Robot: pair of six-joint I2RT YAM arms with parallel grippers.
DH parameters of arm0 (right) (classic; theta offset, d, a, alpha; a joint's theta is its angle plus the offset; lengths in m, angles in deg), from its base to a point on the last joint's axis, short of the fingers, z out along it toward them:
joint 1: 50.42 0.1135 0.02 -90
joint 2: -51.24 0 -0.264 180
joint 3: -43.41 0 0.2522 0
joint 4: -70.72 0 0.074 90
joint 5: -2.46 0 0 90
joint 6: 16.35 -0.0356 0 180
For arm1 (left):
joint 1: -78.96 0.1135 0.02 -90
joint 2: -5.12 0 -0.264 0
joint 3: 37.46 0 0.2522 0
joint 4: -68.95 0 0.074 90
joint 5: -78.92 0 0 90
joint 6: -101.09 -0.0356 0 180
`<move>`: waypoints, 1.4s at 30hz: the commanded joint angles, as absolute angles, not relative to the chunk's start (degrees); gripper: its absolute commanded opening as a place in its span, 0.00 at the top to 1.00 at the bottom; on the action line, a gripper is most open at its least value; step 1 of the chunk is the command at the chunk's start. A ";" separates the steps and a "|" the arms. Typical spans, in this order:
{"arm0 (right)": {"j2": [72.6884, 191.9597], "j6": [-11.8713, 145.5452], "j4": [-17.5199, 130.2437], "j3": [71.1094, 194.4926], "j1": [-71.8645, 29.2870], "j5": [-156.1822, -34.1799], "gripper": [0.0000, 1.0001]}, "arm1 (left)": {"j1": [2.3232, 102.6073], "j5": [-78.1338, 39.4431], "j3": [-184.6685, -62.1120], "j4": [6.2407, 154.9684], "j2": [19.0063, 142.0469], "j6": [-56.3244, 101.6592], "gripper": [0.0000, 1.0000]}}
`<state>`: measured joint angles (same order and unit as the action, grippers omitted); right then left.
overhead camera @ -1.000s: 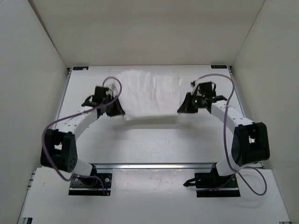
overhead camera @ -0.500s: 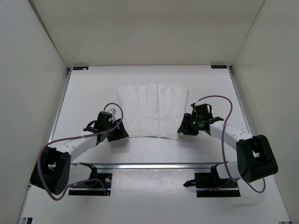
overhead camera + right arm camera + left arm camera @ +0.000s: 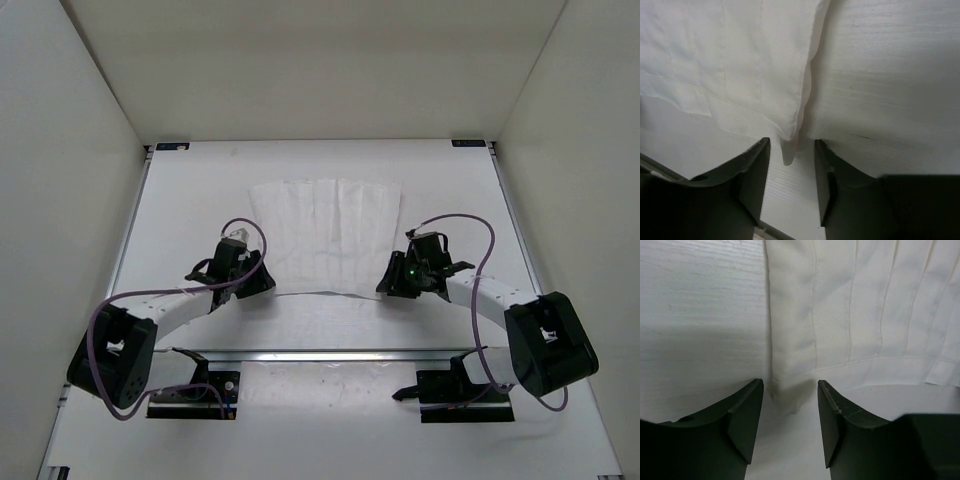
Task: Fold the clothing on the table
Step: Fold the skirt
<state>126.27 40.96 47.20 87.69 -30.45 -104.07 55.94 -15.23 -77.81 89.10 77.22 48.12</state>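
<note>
1. The left gripper (image 3: 790,390) is hovering low with its jaws apart and clamping nothing. The near left corner of the clothing (image 3: 865,315) is lying loose in the gap.
2. The right gripper (image 3: 791,147) is also standing open, and the garment's near right corner is poking unpinched into its gap.
3. The clothing is lying flat in the middle of the table (image 3: 180,200). It is a plain white panel with lengthwise creases and a stitched hem, and its near edge is bowing slightly.
4. Bare tabletop is showing on both sides of the cloth and beyond it. The metal rail (image 3: 330,354) is running just on the near side of the grippers, and the white walls (image 3: 70,150) are closing in on the left, right and back.
</note>
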 commanded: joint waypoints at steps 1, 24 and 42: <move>127.97 39.99 50.80 87.14 -29.15 -103.71 0.66 | 55.68 -11.79 -76.80 87.55 78.33 49.32 0.42; 100.38 42.54 19.45 91.71 -27.56 -103.09 1.00 | 50.93 -15.74 -80.14 115.74 48.39 49.67 1.00; 95.69 38.87 20.41 101.12 -46.95 -128.37 1.00 | 66.10 -26.70 -93.93 112.12 48.85 50.29 1.00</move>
<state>91.34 39.72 9.15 98.90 -38.73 -120.31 58.69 -26.31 -89.70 121.08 42.59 53.54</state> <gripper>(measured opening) 0.010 0.026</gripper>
